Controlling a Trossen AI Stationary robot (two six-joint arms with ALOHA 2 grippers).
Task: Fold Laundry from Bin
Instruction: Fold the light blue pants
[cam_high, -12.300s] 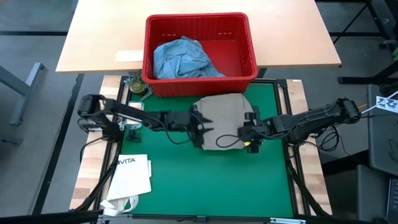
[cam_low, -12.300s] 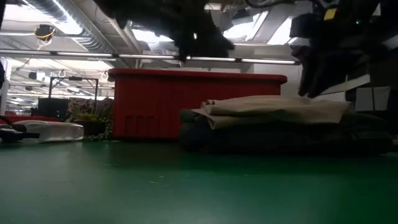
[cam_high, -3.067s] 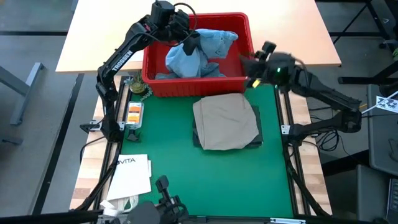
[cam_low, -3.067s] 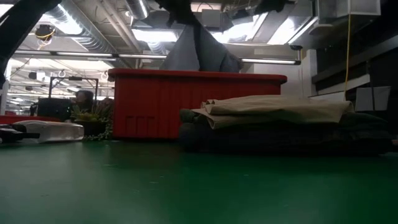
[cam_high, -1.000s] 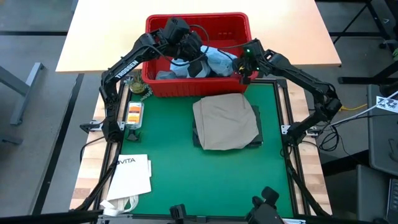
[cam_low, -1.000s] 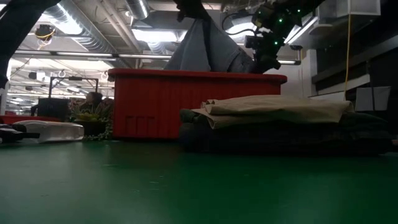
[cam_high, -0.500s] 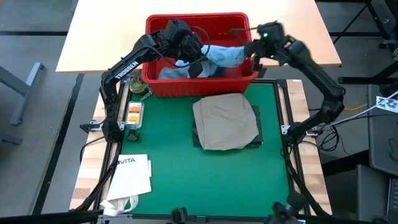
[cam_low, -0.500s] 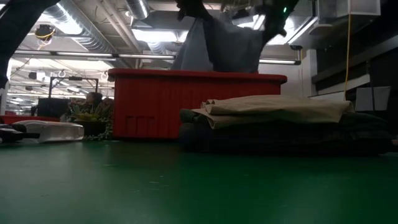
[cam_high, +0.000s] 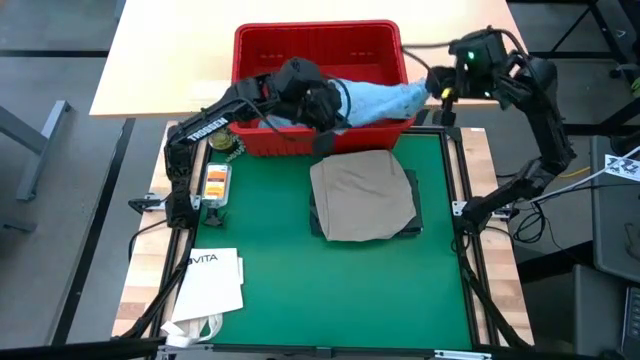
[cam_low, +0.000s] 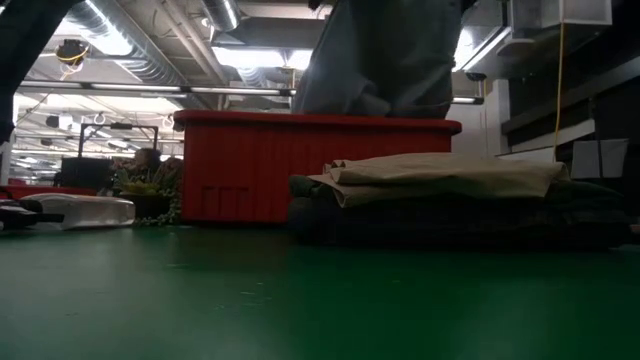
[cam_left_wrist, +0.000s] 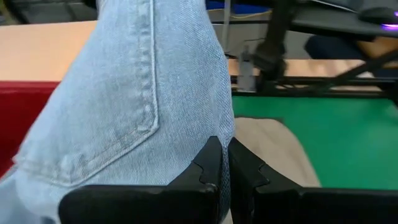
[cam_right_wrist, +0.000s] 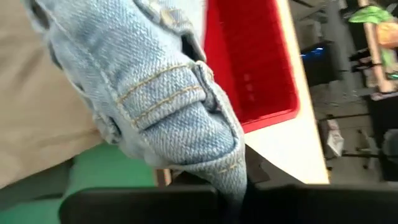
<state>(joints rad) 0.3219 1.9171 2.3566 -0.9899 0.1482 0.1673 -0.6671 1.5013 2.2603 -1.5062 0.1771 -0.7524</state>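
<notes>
Green mat (cam_high: 270, 270) with folded stack (cam_high: 363, 196) near your bin (cam_high: 318, 45), both grippers, left (cam_high: 325, 108), right (cam_high: 437, 85), clamped on jeans (cam_high: 375, 101) stretched over bin's front edge.

Grey-looking denim jeans (cam_low: 385, 60) hang above the red bin (cam_low: 300, 165), beside stacked folded garments (cam_low: 450, 200).

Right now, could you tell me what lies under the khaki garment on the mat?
A dark folded garment lies under the khaki garment; only its edges show, the rest is covered.
</notes>
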